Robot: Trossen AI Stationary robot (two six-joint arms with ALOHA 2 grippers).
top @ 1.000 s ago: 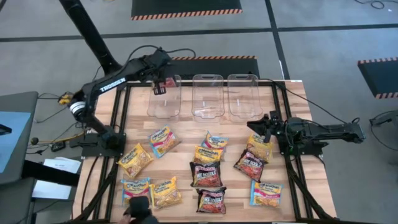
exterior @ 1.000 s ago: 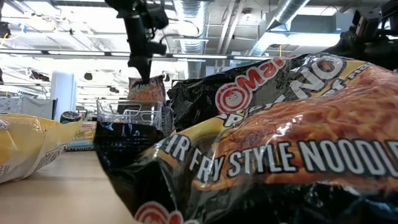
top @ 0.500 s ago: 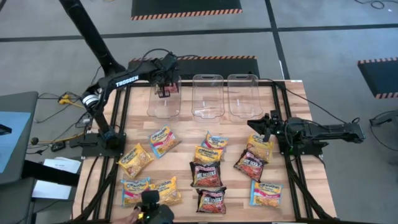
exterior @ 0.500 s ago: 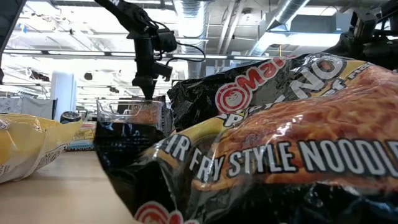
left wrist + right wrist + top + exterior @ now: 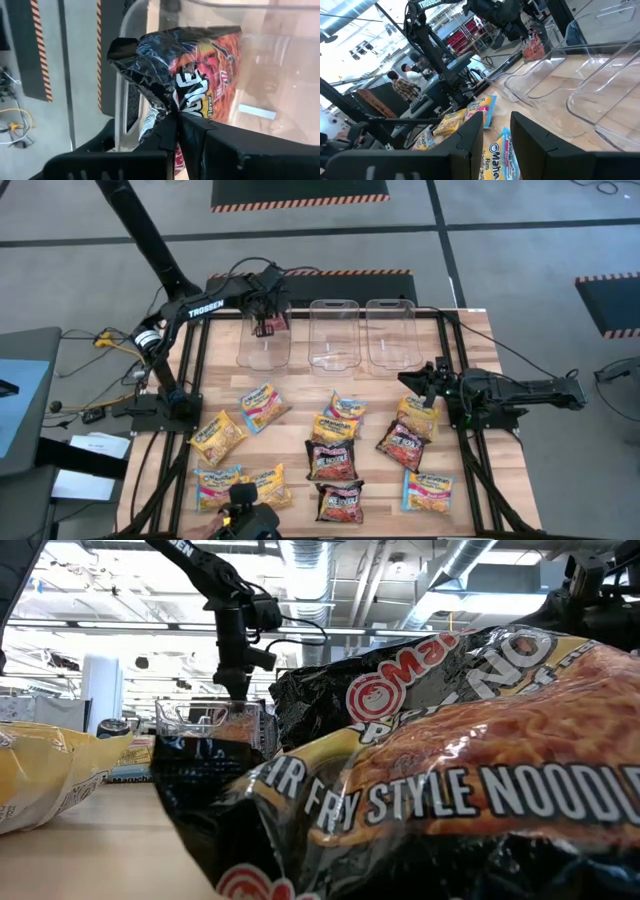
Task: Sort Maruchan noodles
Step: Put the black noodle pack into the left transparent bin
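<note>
My left gripper (image 5: 266,321) is shut on a dark red-black Maruchan noodle packet (image 5: 200,65) and holds it inside the leftmost of three clear tubs (image 5: 264,340) at the table's far side. The low view shows the packet (image 5: 240,725) through the tub's wall. Several more packets lie flat on the table: yellow-orange (image 5: 217,437), blue-yellow (image 5: 428,490) and red-black (image 5: 331,460). My right gripper (image 5: 420,385) waits at the right side, level and open, nothing between its fingers (image 5: 470,137). My left gripper pinches the packet's crimped end (image 5: 167,102) between its two fingers, close to one corner. The fingers come steeply from above, slanting toward the far side. The packet hangs below them inside the tub; whether its lower end touches the tub's floor I cannot tell.
The middle tub (image 5: 334,333) and right tub (image 5: 392,332) stand beside the left one. A black frame (image 5: 196,370) runs round the tabletop. A person's hand with a dark object (image 5: 240,518) shows at the near edge. People stand in the room beyond (image 5: 407,80).
My left gripper has sunk and gone a little toward the far right, still shut. The red-black packet, which hung above the left tub's rim, has come down inside the tub. The hand with the dark object has shifted at the near edge.
</note>
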